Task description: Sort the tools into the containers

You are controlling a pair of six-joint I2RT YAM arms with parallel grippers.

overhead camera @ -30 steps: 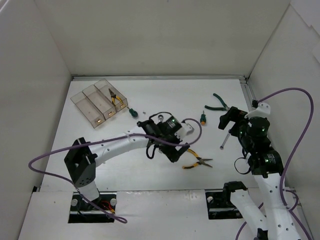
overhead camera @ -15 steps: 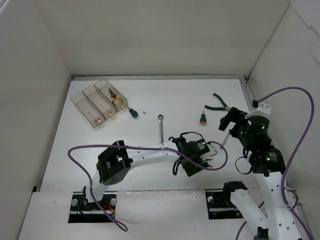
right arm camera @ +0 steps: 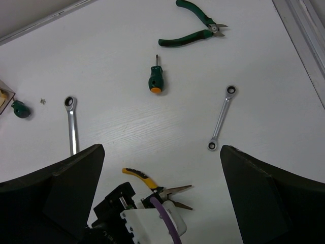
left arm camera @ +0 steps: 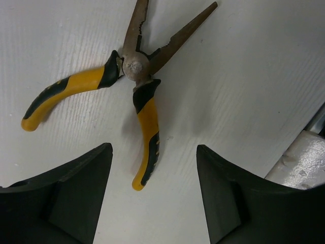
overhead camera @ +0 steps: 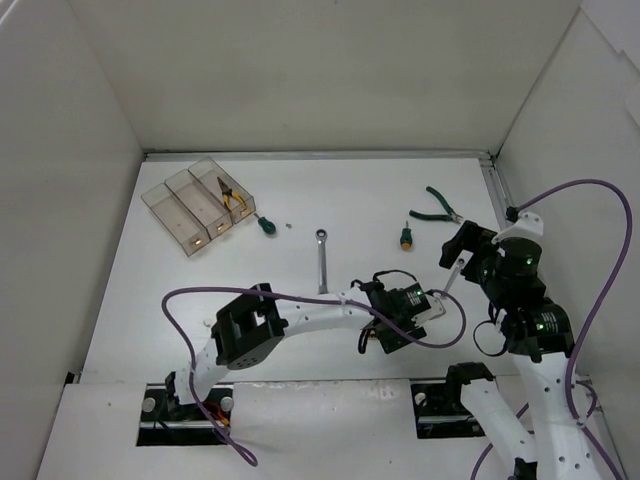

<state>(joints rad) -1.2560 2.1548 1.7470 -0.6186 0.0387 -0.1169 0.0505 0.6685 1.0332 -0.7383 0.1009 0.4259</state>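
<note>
My left gripper (overhead camera: 402,322) is open and empty, hovering low over a pair of yellow-handled pliers (left arm camera: 134,76) that lie spread on the table; one handle tip sits between my fingers (left arm camera: 76,198). These pliers also show in the right wrist view (right arm camera: 147,180). My right gripper (overhead camera: 460,246) is open and empty, above a silver wrench (right arm camera: 222,118). A second wrench (overhead camera: 322,258), an orange-green screwdriver (overhead camera: 405,236), dark green pliers (overhead camera: 437,205) and a green screwdriver (overhead camera: 265,224) lie loose. The three clear containers (overhead camera: 180,212) stand far left; the right one holds yellow pliers (overhead camera: 233,199).
White walls enclose the table on three sides, and a metal rail (overhead camera: 495,185) runs along its right edge. A purple cable (overhead camera: 300,296) loops over the left arm. A tiny loose bit (overhead camera: 288,224) lies beside the green screwdriver.
My left arm has swung right and forward from mid-table to above the yellow pliers, uncovering the middle wrench. The right arm has shifted only slightly.
</note>
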